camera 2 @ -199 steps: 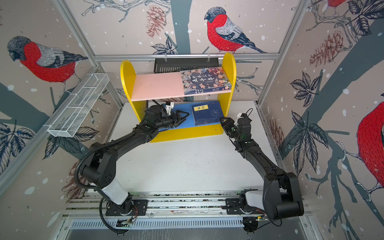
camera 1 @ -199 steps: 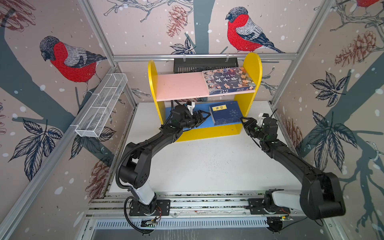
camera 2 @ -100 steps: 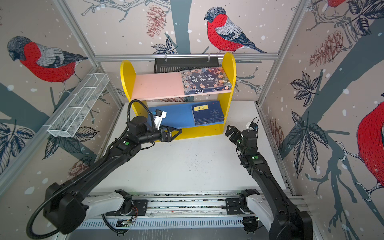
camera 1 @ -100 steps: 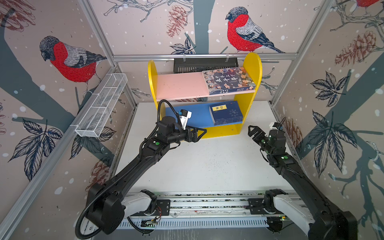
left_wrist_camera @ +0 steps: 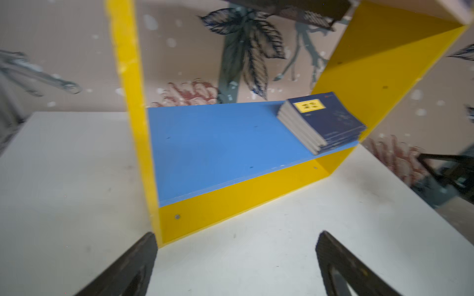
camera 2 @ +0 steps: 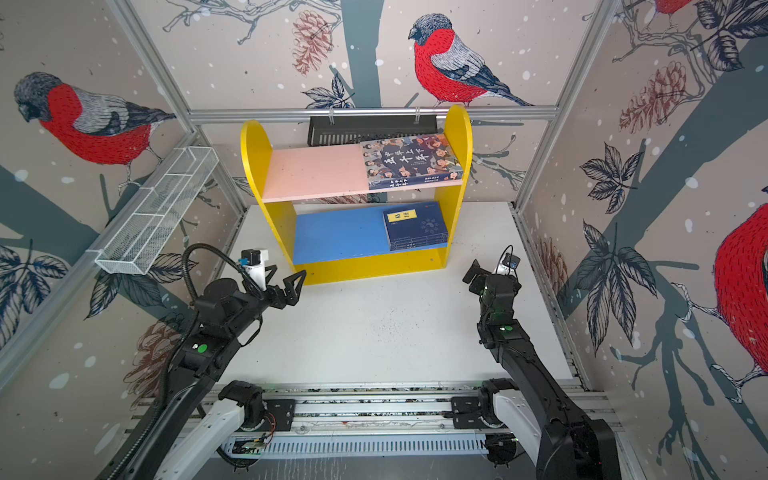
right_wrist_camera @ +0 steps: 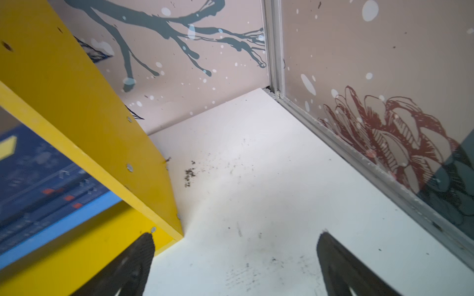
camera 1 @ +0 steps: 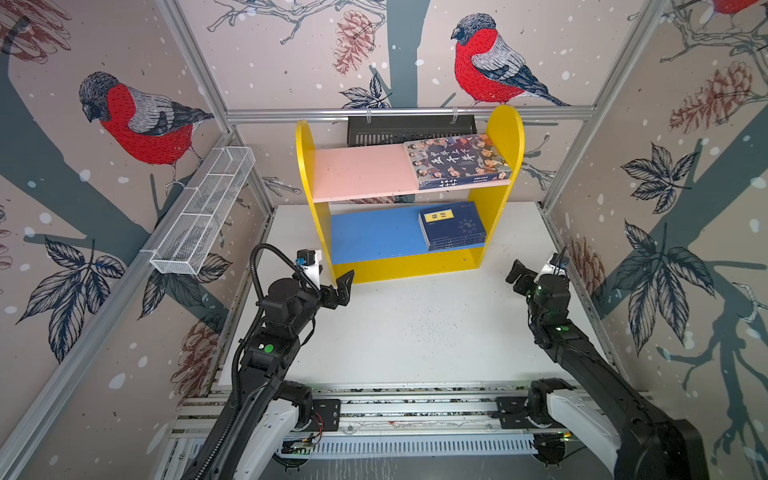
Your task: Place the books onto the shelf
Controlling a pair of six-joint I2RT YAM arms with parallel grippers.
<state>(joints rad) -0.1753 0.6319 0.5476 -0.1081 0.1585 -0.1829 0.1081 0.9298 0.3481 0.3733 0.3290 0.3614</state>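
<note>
The shelf [camera 1: 505, 137] [camera 2: 457, 137] stands at the back of the white table. A colourful-cover book [camera 1: 455, 160] [camera 2: 411, 160] lies flat on the right of its pink upper board. A stack of navy books [camera 1: 453, 226] [camera 2: 417, 226] [left_wrist_camera: 328, 120] lies on the right of the blue lower board [left_wrist_camera: 218, 143]. My left gripper [camera 1: 336, 289] [camera 2: 284, 282] [left_wrist_camera: 236, 256] is open and empty, just in front of the shelf's left foot. My right gripper [camera 1: 517, 276] [camera 2: 473, 276] [right_wrist_camera: 234, 256] is open and empty beside the shelf's right front corner [right_wrist_camera: 164, 225].
A white wire basket [camera 1: 203, 216] hangs on the left wall. A black slotted tray [camera 1: 411, 129] hangs on the back rail behind the shelf. Bare white table [camera 1: 415, 328] spreads between the two arms. The right wall frame [right_wrist_camera: 359, 156] runs close to the right gripper.
Both arms have drawn back from the shelf's lower board toward the front of the table. Both grippers' jaws have spread wide. The books have not moved.
</note>
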